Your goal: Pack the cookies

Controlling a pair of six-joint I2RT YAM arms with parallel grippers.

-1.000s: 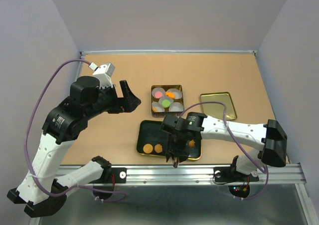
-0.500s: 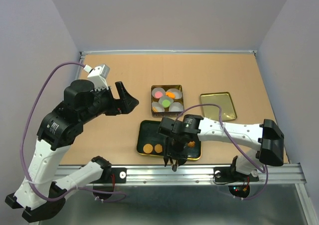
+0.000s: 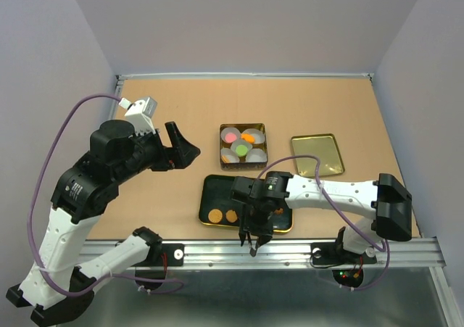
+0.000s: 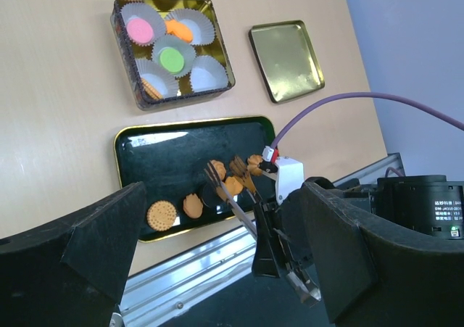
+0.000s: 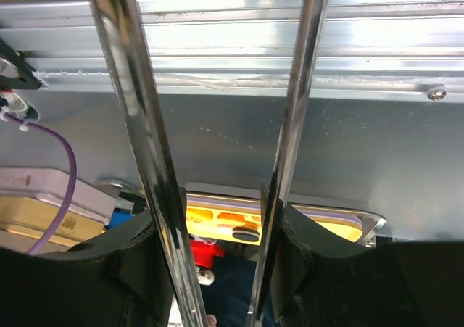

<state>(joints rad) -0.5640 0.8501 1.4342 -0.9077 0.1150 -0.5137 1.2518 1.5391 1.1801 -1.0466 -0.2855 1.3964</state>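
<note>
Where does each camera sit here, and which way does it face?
Top external: above and behind the bases, looking down at the table; both arms, left gripper and right gripper show.
Left wrist: high at left, looking down at the black tray with cookies, the tin and the lid; its dark fingers frame the bottom.
Right wrist: at the near edge, facing the metal rail; two shiny fingers cross the picture.
Shared: top and left wrist both show tray, tin, lid.

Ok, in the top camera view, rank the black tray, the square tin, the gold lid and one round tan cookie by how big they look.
1. black tray, clearly the largest.
2. square tin and gold lid look about alike, so I won't rank one over the other.
3. round tan cookie on the tray, by far the smallest.
</note>
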